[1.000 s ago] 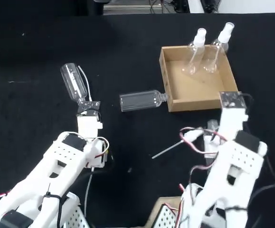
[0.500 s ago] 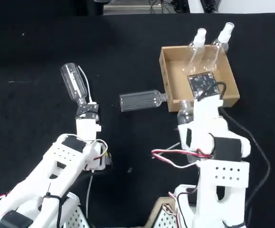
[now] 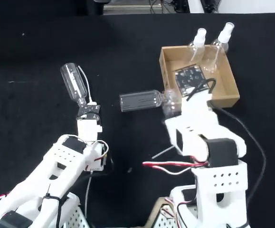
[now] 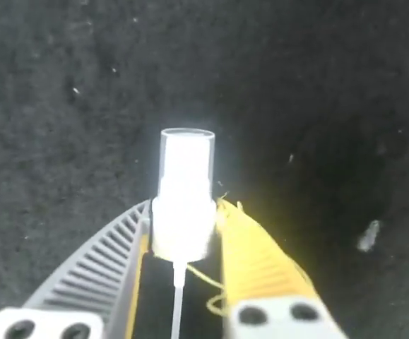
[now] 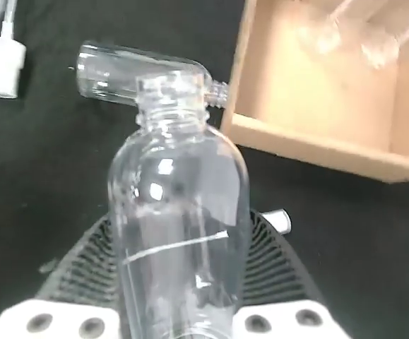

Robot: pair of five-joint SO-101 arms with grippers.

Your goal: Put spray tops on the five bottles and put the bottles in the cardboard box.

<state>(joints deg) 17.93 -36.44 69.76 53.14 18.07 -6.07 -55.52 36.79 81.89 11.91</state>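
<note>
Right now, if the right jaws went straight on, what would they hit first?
Probably the lying bottle by the cardboard box, just beyond the held bottle; height is unclear.

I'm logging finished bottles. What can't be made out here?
High view: the right arm covers part of the cardboard box floor; anything there is hidden.
Right wrist view: the held bottle hides part of the lying bottle; its base is cut off by the edge.
Left wrist view: the tube end of the spray top is cut off.
</note>
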